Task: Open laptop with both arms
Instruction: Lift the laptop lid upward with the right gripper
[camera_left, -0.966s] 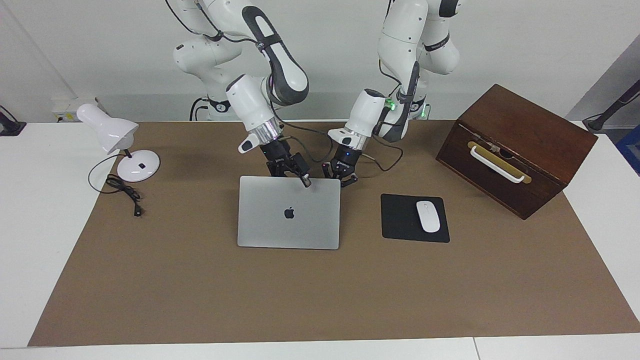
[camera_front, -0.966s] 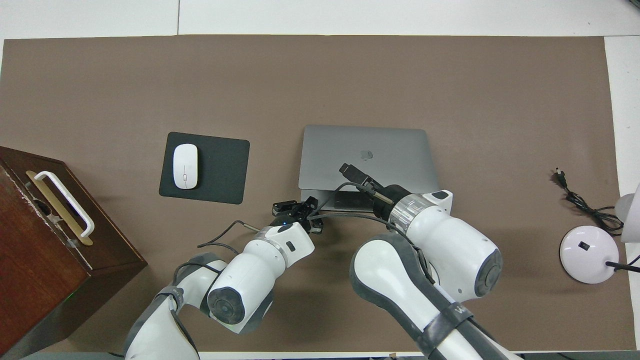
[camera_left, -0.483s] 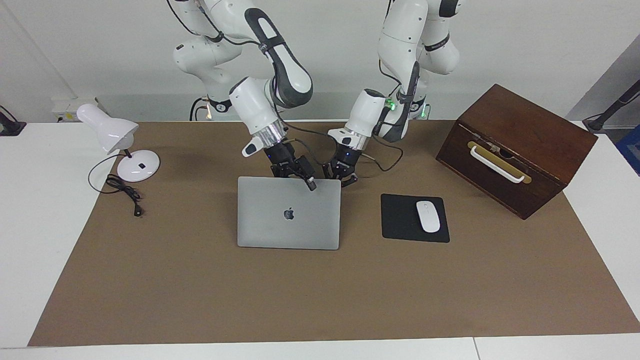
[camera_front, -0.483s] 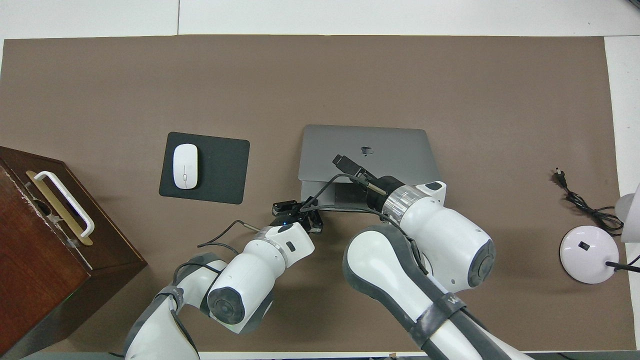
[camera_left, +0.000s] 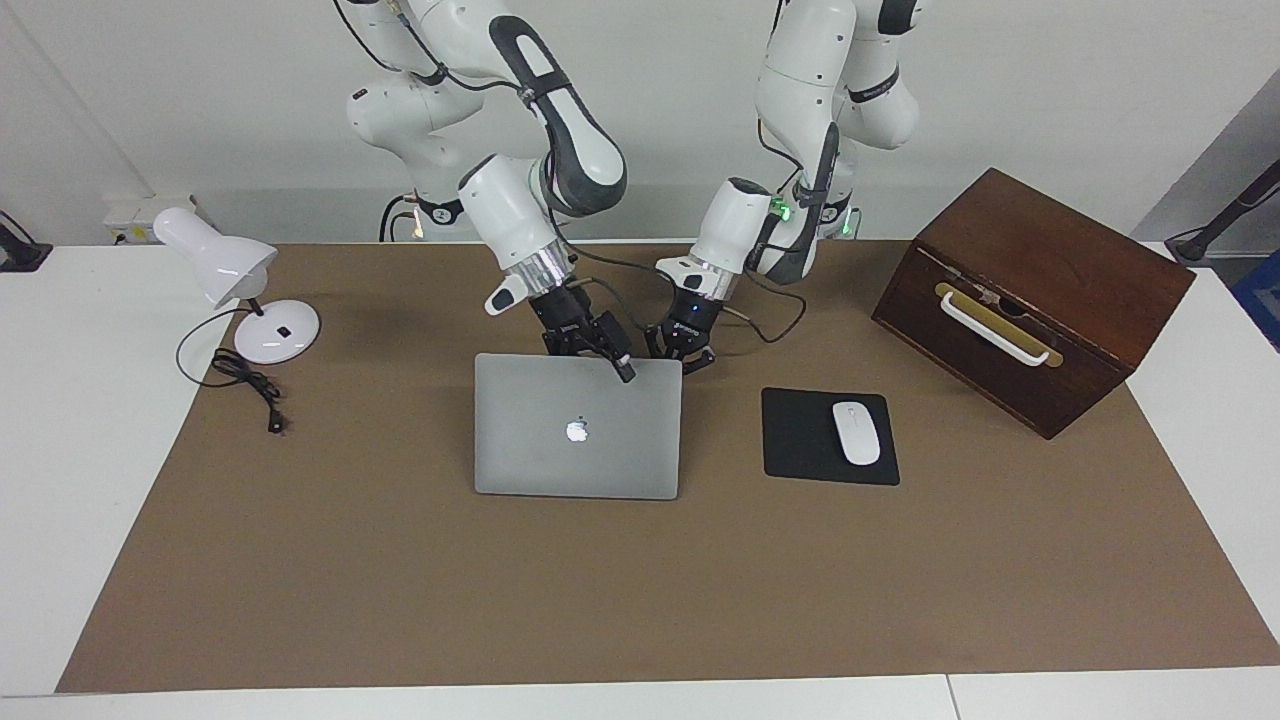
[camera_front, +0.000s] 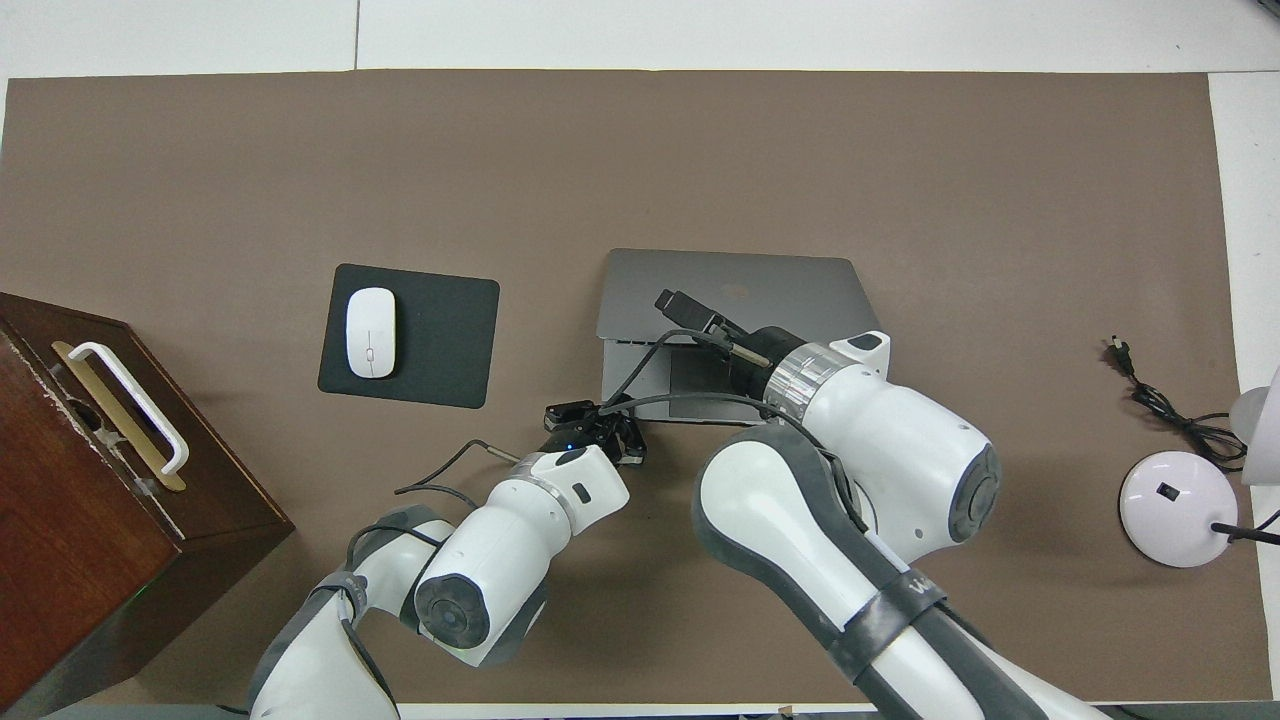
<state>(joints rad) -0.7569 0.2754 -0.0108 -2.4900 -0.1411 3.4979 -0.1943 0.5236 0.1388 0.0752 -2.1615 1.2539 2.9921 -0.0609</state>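
Desk lamp (camera_left: 235, 300): white, at the right arm's end of the surface (camera_left: 400, 590), cord coiled beside it. Well apart from the work, so no risk is seen here.

Right end effector (camera_left: 612, 360): at the edge of the laptop lid that lies nearest the robots, low over it. It is spread, not clamped on the lid.

Risk, right arm: if the contact on that thin edge is shallow, the lid may slip off and drop shut. Pulling too steeply may drag the whole machine instead.

Laptop (camera_left: 575, 450): silver-grey, mid-surface on the brown mat, lid partly raised with its hinge on the edge farthest from the robots. The overhead view shows a strip of the deck.

Left end effector (camera_left: 686, 358): pressed together, holding nothing, low at the laptop corner nearest the robots, toward the left arm's end. I cannot make out contact with the base.

Risk, left arm: if it does not bear on the base, the base may lift or slide with the lid. It may also skid off the corner.

Mouse pad (camera_left: 800, 445) and mouse (camera_left: 856, 432): beside the laptop. A sliding laptop may shove them.

Wooden box (camera_left: 1030, 300): at the left arm's end, well apart.
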